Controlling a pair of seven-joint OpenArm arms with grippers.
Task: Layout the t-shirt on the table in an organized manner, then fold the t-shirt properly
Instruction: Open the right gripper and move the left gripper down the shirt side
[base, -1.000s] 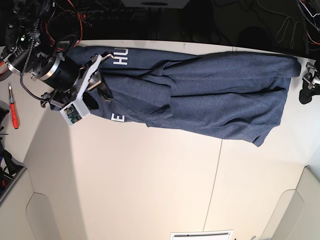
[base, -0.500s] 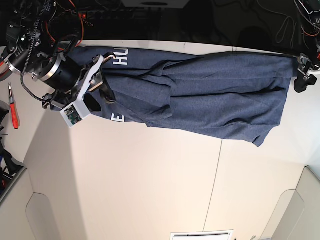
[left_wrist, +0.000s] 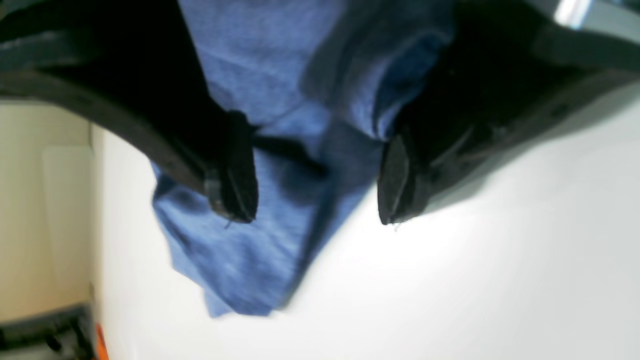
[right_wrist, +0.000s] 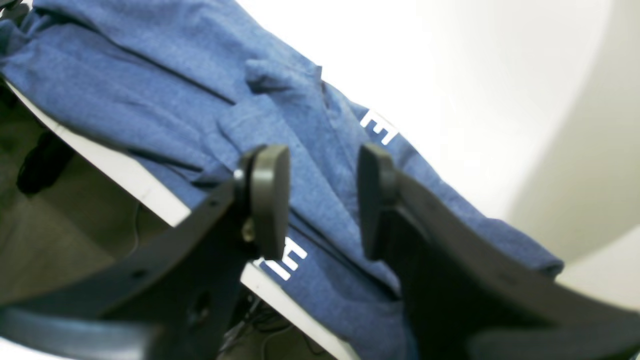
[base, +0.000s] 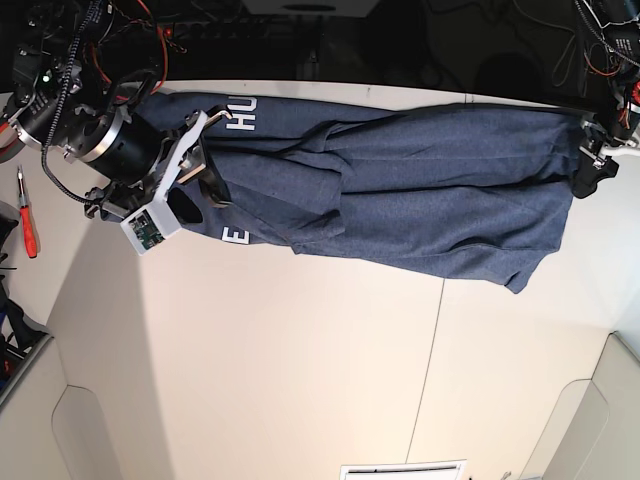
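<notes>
While the right gripper (base: 197, 165) on the left of the base view keeps its place over the lettered end of the t-shirt (base: 400, 195), the left gripper (base: 588, 170) on the far right has moved: a second ago it stood off the cloth's edge beside the worktop (base: 300, 360), and now it sits right at the shirt's end corner, which looks drawn a little tighter there.

The right arm reaches in from the upper left, its wrist tilted down toward the cloth. Its jaws stand partly open in the right wrist view (right_wrist: 322, 200), with a strip of blue fabric showing between the two pads (right_wrist: 270, 200); whether they touch the cloth I cannot tell. White block letters lie near these jaws: "HU" just beyond them at the far edge, and a single "E" on the near side. Below the jaws in the right wrist view, part of another white letter shows at the worktop's edge, too cut off to read.

Across the worktop the shirt lies stretched long and rumpled, with folds running along it and one corner hanging toward the seam.

At the right end, the left arm comes down from the upper corner. Its jaws are partly open in the left wrist view (left_wrist: 317, 187), straddling the blurred corner of the shirt (left_wrist: 260, 240) without closing on it.
</notes>
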